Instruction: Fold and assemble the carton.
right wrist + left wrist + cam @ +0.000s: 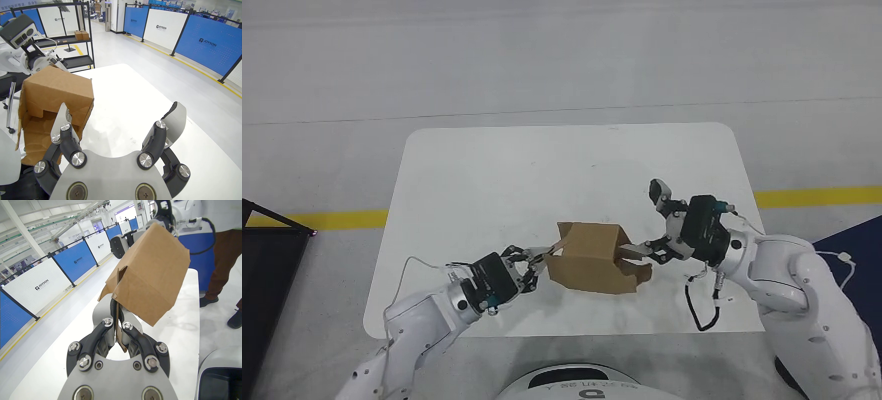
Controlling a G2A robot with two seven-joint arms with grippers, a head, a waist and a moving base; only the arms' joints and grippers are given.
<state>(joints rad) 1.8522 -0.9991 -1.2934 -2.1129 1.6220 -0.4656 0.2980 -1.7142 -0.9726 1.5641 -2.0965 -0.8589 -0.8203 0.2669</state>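
1. Carton (592, 258), plain brown cardboard, is just off the centre of my white table (482, 180), toward five o'clock.
2. At the carton's nine o'clock, my left gripper (539, 257) is pinching a carton flap between its pressed-together fingers.
3. At its three o'clock, my right gripper (647, 222) is spread wide, with one finger (62, 113) at the carton's open end.

Noted a brown carton (592, 257) over the white table (502, 170), near its robot-side edge. Found the left gripper (538, 257) pinched on one end of it. Found the right gripper (644, 222) spread wide at the opposite end, one finger at the opening.
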